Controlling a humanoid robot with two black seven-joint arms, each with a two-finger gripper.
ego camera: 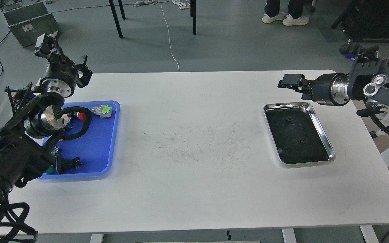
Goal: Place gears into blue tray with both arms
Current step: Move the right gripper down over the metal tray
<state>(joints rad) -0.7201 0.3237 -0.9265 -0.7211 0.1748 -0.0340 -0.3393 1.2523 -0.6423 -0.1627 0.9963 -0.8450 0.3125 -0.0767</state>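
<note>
Gears (pixel 288 118), seen only as small dark round specks, lie inside the steel tray (pixel 319 125), whose shiny raised rim frames a black inner surface; at least three specks show there, one near the far end, one toward the middle right, one near the front left corner, and they are too small to make out in detail. That steel tray sits toward the right end of the white worktop (pixel 194 189). Far to its left, near the worktop's left edge, rests the blue tray (pixel 101 158), shallow smooth plastic with rounded corners, holding a grey connector with a green cap (pixel 102 111), a red-capped button (pixel 80 116) and a black part (pixel 70 163) near its front. Between the two trays the worktop is a broad open stretch, marked by fine dark scratches. The left gripper (pixel 50 40) is raised beyond the far left corner of the blue tray, jaws spread apart and holding nothing. The right gripper (pixel 284 82) hangs just beyond the steel tray's far edge, pointing left; whether its jaws are parted cannot be told. No readable writing shows anywhere.
</note>
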